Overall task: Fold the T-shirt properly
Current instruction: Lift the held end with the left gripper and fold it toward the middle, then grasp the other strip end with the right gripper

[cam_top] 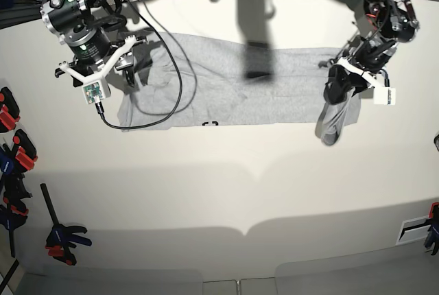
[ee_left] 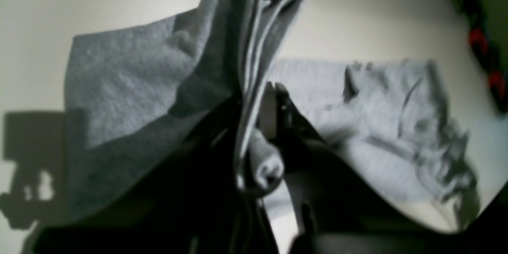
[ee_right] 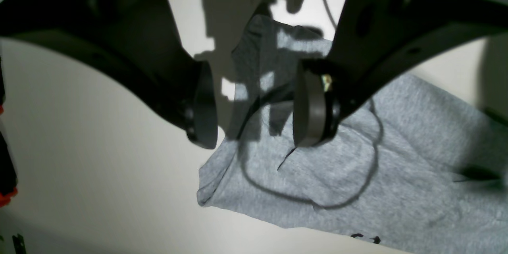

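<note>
The light grey T-shirt (cam_top: 233,82) lies spread across the far part of the white table (cam_top: 219,192). A bit of black lettering (cam_top: 210,124) peeks out at its near edge. My left gripper (cam_top: 337,84) is shut on the shirt's right end. It holds a bunched fold up, and cloth hangs down from it. In the left wrist view the gripper (ee_left: 260,97) pinches that fold (ee_left: 254,47), and the rest of the shirt (ee_left: 389,127) lies wrinkled below. My right gripper (cam_top: 127,65) is open and empty above the shirt's left end. The right wrist view shows the gripper (ee_right: 258,107) over the cloth (ee_right: 397,174).
A black cable (cam_top: 171,82) from the right arm loops over the shirt's left part; its shadow shows in the right wrist view (ee_right: 309,202). Clamps lie along the table's left edge (cam_top: 12,151) and front left (cam_top: 63,234). Another sits at the right edge (cam_top: 432,230).
</note>
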